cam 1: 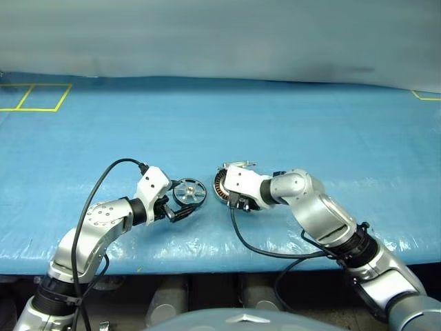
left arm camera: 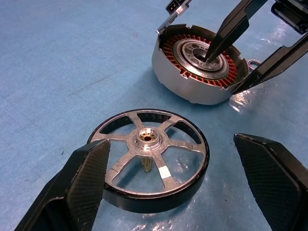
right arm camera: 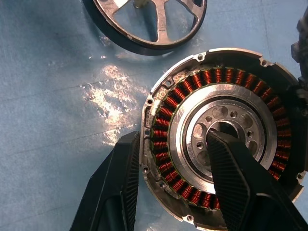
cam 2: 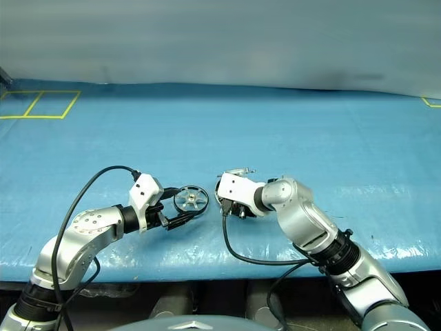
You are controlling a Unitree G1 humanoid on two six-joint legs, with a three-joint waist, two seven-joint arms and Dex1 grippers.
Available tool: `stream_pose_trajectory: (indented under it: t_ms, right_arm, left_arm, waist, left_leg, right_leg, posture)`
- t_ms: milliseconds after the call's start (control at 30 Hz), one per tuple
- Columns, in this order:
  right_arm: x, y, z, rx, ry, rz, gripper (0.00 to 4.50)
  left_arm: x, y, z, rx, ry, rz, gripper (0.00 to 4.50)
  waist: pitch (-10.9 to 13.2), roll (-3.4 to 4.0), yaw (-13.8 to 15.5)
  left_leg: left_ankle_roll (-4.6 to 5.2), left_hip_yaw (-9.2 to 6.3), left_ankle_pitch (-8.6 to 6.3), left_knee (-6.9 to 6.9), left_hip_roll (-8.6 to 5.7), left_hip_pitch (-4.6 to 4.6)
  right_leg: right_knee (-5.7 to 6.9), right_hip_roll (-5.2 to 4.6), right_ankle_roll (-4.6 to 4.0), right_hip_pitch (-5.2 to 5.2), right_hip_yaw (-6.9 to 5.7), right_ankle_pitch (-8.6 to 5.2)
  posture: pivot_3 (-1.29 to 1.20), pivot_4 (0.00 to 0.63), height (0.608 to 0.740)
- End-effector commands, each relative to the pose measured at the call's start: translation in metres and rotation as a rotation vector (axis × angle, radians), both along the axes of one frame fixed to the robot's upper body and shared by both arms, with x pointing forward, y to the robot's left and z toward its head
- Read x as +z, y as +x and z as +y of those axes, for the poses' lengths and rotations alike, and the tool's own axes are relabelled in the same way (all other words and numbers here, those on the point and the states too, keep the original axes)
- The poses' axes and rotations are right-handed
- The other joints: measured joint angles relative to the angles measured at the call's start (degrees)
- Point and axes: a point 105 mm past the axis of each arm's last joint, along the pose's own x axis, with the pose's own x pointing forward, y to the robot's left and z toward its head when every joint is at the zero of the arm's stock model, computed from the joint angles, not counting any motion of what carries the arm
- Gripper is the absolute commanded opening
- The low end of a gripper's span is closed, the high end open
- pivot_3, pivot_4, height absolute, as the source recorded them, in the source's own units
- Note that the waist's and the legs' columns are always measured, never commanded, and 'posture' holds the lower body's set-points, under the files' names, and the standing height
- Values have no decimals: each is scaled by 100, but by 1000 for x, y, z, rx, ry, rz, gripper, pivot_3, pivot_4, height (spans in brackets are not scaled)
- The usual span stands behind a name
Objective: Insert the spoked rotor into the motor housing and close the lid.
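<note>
Seen from the head: one blue crinkled plastic sheet (cam 1: 289,131) over the table, yellow tape squares (cam 1: 34,96) at its far left corner, and two parts lying near each other, well toward the near edge. One spoked rotor (cam 1: 189,192), a small silver wheel with dark rim, just ahead of the left gripper (cam 1: 173,210); one motor housing (cam 1: 222,186), a round silver case, partly hidden behind the right gripper (cam 2: 233,208). From the left wrist: wide-open black fingers (left arm camera: 84,180) flanking the rotor without touching (nothing held), copper windings and grey hub of the housing now plain. From the right wrist: half-open black fingers (right arm camera: 118,185) straddling the housing wall, one outside, one at the hub; grip uncertain.
</note>
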Motion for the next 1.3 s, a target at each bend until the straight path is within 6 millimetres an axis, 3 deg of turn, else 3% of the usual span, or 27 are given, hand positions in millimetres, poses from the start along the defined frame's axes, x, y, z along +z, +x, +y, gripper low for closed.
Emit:
stream_pose_trajectory:
  t_ms: [33, 233, 433, 467, 667, 867, 1133, 1300]
  right_arm:
    - [-11, -20, 10, 55, 14, 80, 1807]
    - [-13, -26, 9, 76, 8, 80, 1807]
    - [-9, -19, 3, 39, 3, 50, 1807]
    - [-8, -19, 2, 37, 2, 47, 2533]
    - [-6, -18, -1, 25, -1, 39, 4449]
    - [8, -15, -2, 4, 59, 12, 4449]
    - [45, -21, -2, 4, 226, -25, 4449]
    - [60, -28, -20, -54, 406, -38, 4449]
  left_arm:
    - [10, 0, -2, -17, -10, -37, 4500]
    - [10, 0, -2, -17, -12, -35, 4500]
    - [10, 0, -3, -19, -15, -35, 4500]
    - [10, 1, -3, -19, -14, -35, 4500]
    - [9, 1, -3, -21, -15, -36, 4500]
    - [10, 2, -3, -24, -12, -38, 4500]
    - [10, 2, -3, -29, -5, -39, 4500]
    - [11, 2, -2, -25, 1, -45, 4500]
  waist:
    - [0, 0, 0]
    - [0, 0, 5]
    - [0, 0, 7]
    - [0, 0, 10]
    - [0, 0, 25]
    - [0, 0, 35]
    - [2, 1, 45]
    - [2, -1, 94]
  left_leg:
    - [0, 0, 0, 0, 0, 0]
    - [0, 0, 0, 0, 0, 0]
    - [0, 0, 0, 0, 0, 0]
    - [0, 0, 0, 0, 0, 0]
    - [0, -1, 0, 2, -1, -2]
    - [1, 0, 0, 5, -2, -3]
    - [1, 0, 0, 4, -1, -6]
    - [2, -2, 0, 4, -2, -10]
  right_leg:
    - [0, 0, 0, 0, 0, 0]
    - [-1, -1, 0, 1, 0, -1]
    - [-1, -1, -2, 1, -1, -2]
    - [-1, -1, -2, 1, -1, -2]
    - [-2, -3, -3, 1, -1, -2]
    - [-2, -3, -14, 2, -1, -10]
    - [-1, -2, -7, -2, -1, -6]
    - [-6, -4, -2, 0, -3, -4]
  posture:
    - [0, 150, 740]
    - [0, 150, 740]
    - [0, 150, 740]
    - [0, 150, 740]
    - [0, 150, 740]
    - [0, 150, 740]
    - [0, 150, 740]
    - [0, 150, 740]
